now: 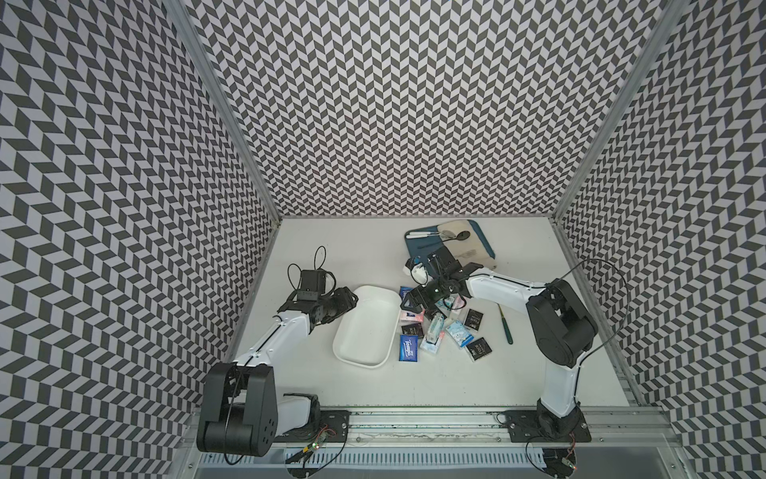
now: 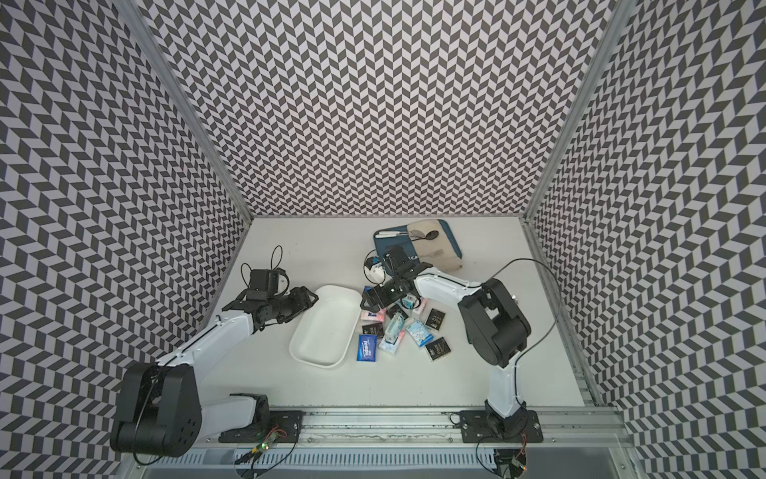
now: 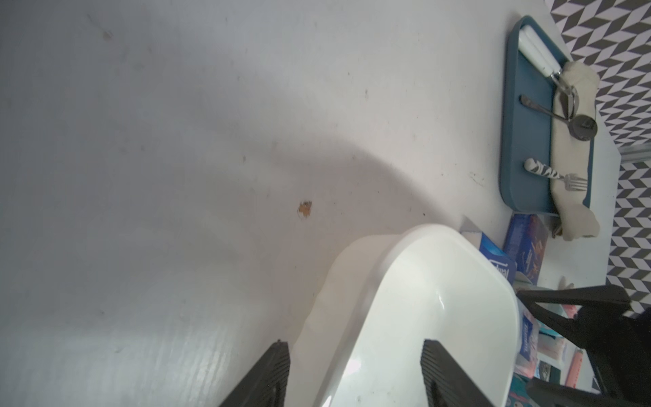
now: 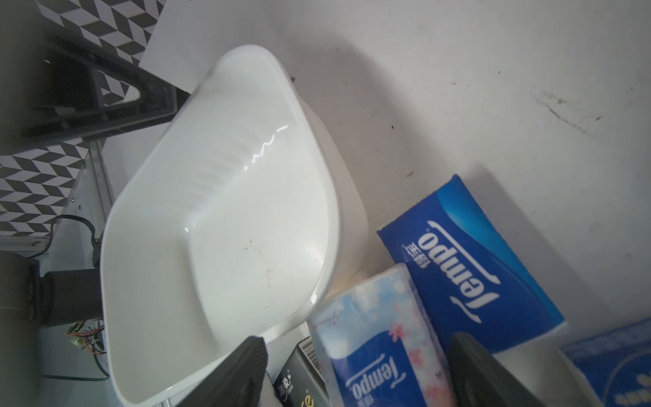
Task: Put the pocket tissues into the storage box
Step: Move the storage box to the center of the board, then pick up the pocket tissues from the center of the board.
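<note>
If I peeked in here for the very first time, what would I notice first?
Probably the dizzy black-and-white zigzag walls all around. Then, in the middle, the heap of small plastic-wrapped pocket tissues, blue, black and pink, beside the empty shallow white plastic storage box. The black right gripper hangs open over the heap; the black left gripper is open at the box's rim.

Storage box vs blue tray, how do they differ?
The storage box is white; the blue tray is dark blue. The storage box is empty; the blue tray carries cutlery and a beige cloth. The storage box has tall walls; the blue tray is nearly flat. The storage box sits mid-table beside the pocket tissues; the blue tray lies at the far edge of the table. Both are rounded rectangles resting on it.
</note>
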Robot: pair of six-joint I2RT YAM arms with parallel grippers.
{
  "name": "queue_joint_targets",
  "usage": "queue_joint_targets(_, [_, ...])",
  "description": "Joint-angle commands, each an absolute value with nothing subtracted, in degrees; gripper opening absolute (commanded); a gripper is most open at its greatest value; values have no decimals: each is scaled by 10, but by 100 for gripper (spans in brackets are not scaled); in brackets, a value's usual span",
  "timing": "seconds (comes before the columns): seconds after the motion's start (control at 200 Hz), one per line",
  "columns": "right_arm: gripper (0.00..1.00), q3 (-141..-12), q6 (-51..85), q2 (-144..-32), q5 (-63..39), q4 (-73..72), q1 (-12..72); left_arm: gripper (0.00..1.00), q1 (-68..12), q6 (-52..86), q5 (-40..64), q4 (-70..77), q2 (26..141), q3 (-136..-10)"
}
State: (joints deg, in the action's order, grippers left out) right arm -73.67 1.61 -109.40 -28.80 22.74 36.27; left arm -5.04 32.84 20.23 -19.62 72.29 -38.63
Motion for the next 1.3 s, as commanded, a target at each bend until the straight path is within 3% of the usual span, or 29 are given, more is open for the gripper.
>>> queue_joint_targets(0.0, [86,-709,26,-1056,-283,222,366,65,-47,328,270,-226,693,-376])
queue_joint_targets(0.29, [81,-660,68,-1026,-293,193,371,65,-48,366,323,-234,647,-336])
queue_joint_targets(0.671, [54,-690,135,-1068,-273,175,369,65,-36,341,257,-204,661,-363])
queue_joint_targets(0.911, [46,-683,161,-1087,-280,161,367,65,-27,320,244,-189,696,-377])
queue_joint_targets(1.157, [25,-682,192,-1086,-275,157,355,65,17,347,248,-126,721,-381])
queue_joint_targets(1.227, [15,-682,204,-1072,-263,164,348,65,20,357,247,-103,727,-383])
queue_joint_targets(1.292, [12,-677,218,-1052,-255,165,341,65,22,362,242,-88,735,-389])
